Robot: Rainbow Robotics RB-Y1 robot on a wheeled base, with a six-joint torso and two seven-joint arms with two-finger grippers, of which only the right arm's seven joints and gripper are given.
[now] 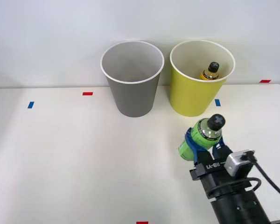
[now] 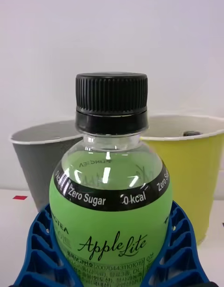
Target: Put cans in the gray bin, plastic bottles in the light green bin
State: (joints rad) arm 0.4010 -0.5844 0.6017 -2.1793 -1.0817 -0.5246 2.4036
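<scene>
Right gripper [image 1: 204, 145] is clamped on the green-label bottle [image 1: 201, 136], blue ribbed fingers [image 2: 38, 249] hugging both sides of its lower body. Bottle sits upright between the fingers, black cap [image 2: 112, 102] above them, label reading "Apple Lite", "Zero Sugar", "0 kcal". The bottle's base is clear of the table. In the front view, gripper and bottle are toward the table's [image 1: 74, 163] right part, nearer the front edge than the bins, just in front of the light green bin [image 1: 196, 93] and apart from it. Amber bottle [image 1: 210, 72] stands inside the light green bin, cap up, against its right inner wall. Gray bin [image 1: 133, 88] stands just left of the green one near the table's back edge, the two bins close but not touching. From the wrist view both bins sit behind the held bottle, gray one [image 2: 37, 163] on one side, green one [image 2: 196, 175] on the other. Red [image 1: 87, 94] and blue tape marks [image 1: 31, 105] dot the tabletop.
</scene>
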